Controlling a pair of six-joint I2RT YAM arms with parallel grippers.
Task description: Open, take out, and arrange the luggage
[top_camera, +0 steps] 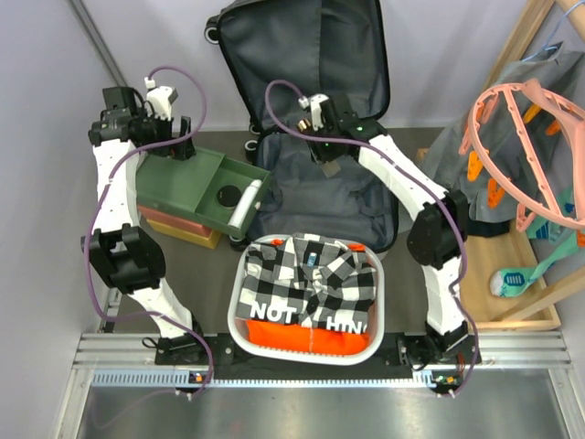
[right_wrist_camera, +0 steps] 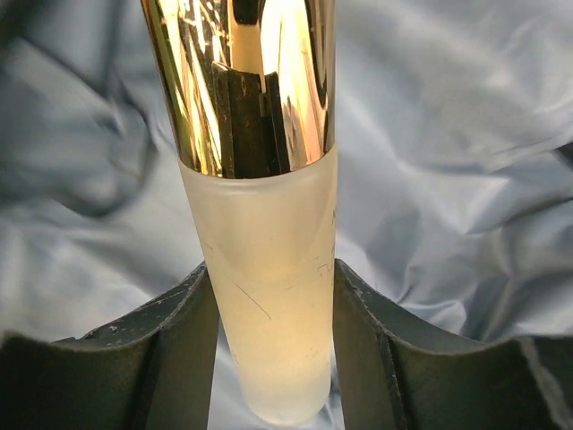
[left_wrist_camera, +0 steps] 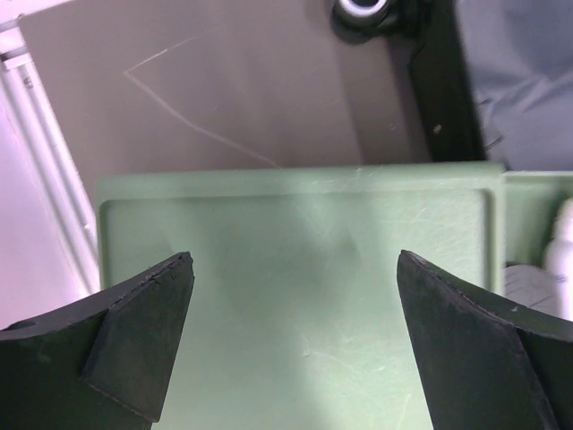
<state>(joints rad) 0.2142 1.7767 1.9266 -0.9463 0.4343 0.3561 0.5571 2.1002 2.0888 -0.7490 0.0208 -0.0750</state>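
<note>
Where: the luggage (top_camera: 311,201) sits at the back middle of the table. Bottom half lies flat, lid (top_camera: 302,55) stands up vs. the back wall.
Look: dark grey cloth inside w/ soft folds, a black rim, black wheels (top_camera: 254,144) at the hinge side. The outside shell faces away, so no print shows.
Open: done, I think. The lid is wide open.
Take out: part way, I think. The basket (top_camera: 306,357) in front of the case holds a black & white check shirt (top_camera: 306,279) and sth orange (top_camera: 311,337). The green box (top_camera: 187,197) just left of the case holds a white bottle (top_camera: 242,208) & a round black thing (top_camera: 228,194).
Right gripper (right_wrist_camera: 273,273): pinching a frosted bottle (right_wrist_camera: 269,224) w/ a gold cap (right_wrist_camera: 237,81), one finger on each side of the glass. It is over the grey cloth, near the back middle of the bottom half. Can't tell if the bottle touches the cloth.
Left gripper (left_wrist_camera: 294,260): spread wide, nothing in it, over the green box top.
To do: my guess is the frosted bottle needs a spot outside the case, maybe by the other small things. Then tidy up.
More inside?: the rest of the cloth looks bare, but the right arm hides a bit, so can't say for sure.
</note>
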